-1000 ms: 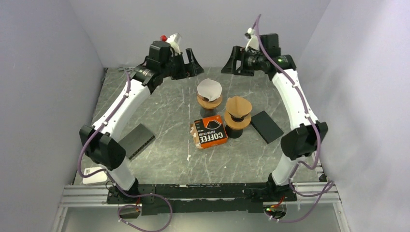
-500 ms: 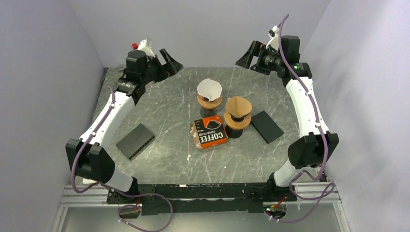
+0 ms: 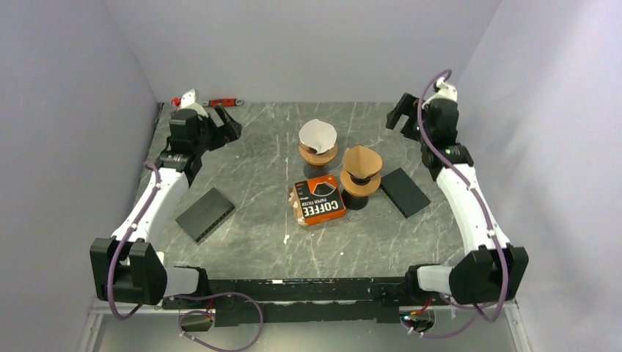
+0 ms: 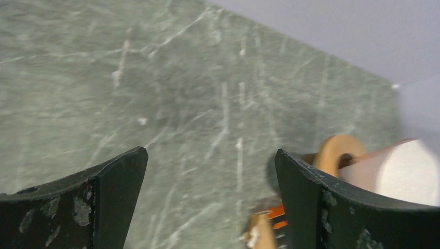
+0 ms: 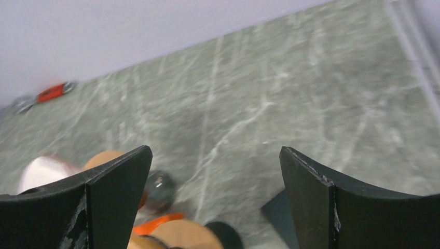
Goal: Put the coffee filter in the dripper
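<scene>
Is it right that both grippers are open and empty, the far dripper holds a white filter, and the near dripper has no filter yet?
One slip: the near dripper already holds a brown filter, as the top external view shows. The rest stands: the left gripper and right gripper are open and empty, and the far dripper holds a white filter.

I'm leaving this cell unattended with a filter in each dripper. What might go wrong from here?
1. The white filter stands high above its dripper with nothing holding it, so a bump may tip it out.
2. The second dripper, with its brown filter, stands close beside it, and the coffee filter box lies just in front, so a reach for one would likely knock another.
</scene>
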Controlling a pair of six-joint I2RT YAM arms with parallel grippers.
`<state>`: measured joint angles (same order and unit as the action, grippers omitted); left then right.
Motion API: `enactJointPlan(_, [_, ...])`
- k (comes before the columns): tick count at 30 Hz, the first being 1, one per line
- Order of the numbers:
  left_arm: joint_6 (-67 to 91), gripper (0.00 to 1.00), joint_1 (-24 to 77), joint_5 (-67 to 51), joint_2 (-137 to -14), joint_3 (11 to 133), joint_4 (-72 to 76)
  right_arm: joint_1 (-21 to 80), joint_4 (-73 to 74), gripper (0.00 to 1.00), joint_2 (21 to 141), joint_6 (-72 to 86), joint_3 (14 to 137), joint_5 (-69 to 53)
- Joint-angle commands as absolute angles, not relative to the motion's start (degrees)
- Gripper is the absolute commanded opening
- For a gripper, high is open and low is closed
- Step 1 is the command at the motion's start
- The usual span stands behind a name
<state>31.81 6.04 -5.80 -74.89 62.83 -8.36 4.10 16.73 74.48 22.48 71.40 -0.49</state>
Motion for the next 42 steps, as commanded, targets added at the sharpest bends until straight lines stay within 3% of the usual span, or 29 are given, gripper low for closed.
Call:
enactJointPlan(1, [22.74, 0.99, 5.32, 2.65, -69.63, 55.19, -1.34, 3.84, 3.26, 1.0, 67.71, 17.15, 60.85, 16.48])
enactJointPlan(6, [16.26, 1.0, 4.76, 6.83, -66.63, 45.43, 6.7, 3.85, 3.71, 1.0, 65.46, 11.36, 51.23, 24.08])
enactJointPlan(17, [7.56, 1.0, 4.75, 10.52, -67.69, 32.98, 17.49, 3.72, -20.94, 1.0, 57.05, 5.58, 22.71, 24.18])
enactJointPlan(26, [1.43, 1.0, 4.17, 10.85, -78.3, 26.32, 39.33, 3.65, -37.92, 1.0, 66.27, 8.26, 14.6, 22.93])
enactJointPlan(28, [-2.37, 0.99, 3.55, 6.4, -80.4, 30.38, 33.21, 3.67, -41.39, 1.0, 68.62, 6.37, 14.96, 19.55])
enactJointPlan(32, [-9.02, 0.99, 3.13, 4.4, -86.15, 32.99, 37.83, 3.54, -48.27, 1.0, 73.81, 0.72, 16.14, 13.48])
enactJointPlan(40, [-1.86, 0.93, 0.09, 2.13, -100.54, 34.04, 54.65, 0.95, -58.19, 1.0, 83.08, 2.06, 16.16, 10.73])
enactJointPlan(42, [-1.36, 0.92, -1.19, -0.66, -100.75, 35.55, 52.24, 0.29, -63.45, 1.0, 84.72, 2.74, 14.57, 11.89])
